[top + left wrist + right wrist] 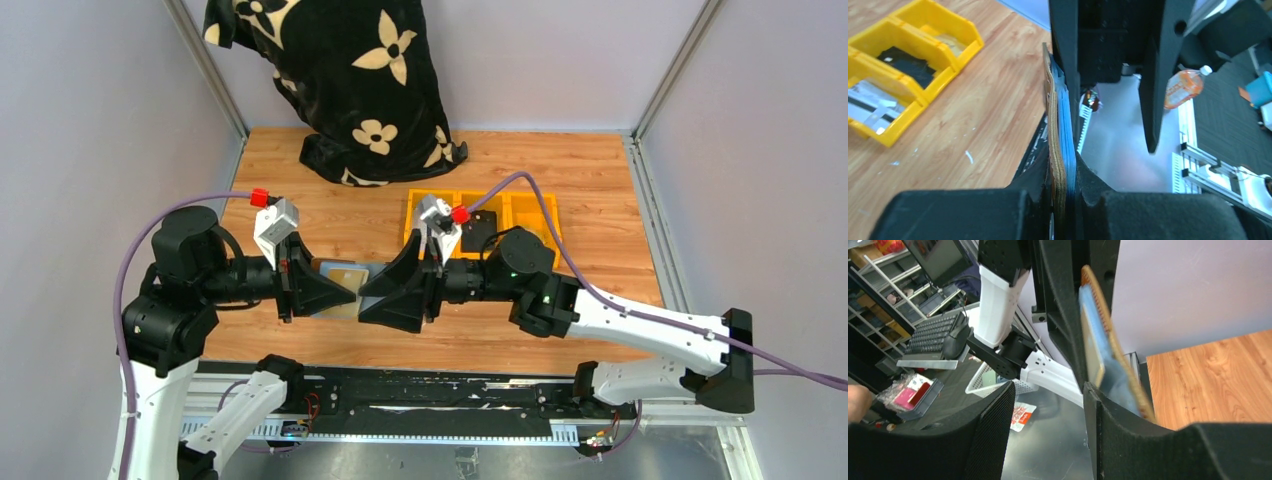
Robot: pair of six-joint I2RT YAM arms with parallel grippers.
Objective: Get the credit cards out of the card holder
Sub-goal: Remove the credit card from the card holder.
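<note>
Status: small flat brown leather-like card holder (pixel 1054 130) is up off the wooden tabletop (pixel 320 210), held on edge between the two arms. Left gripper (pixel 1065 185) is clamped on its left end. Right gripper (pixel 1049 390) has its jaws apart with nothing between them; the holder sits against one of its fingers (pixel 1108 430), outside the gap. Can't tell if that finger is tucked into a sleeve or just alongside. The thin pale credit cards (pixel 1093 347) look stacked inside the holder, edges roughly flush with the leather, none visibly drawn out. Yellow plastic bins (pixel 525 215) are well behind on the table. My read: holder picked up and presented, extraction not started, every card left to pull. Right needs a real pinch on a card edge first
</note>
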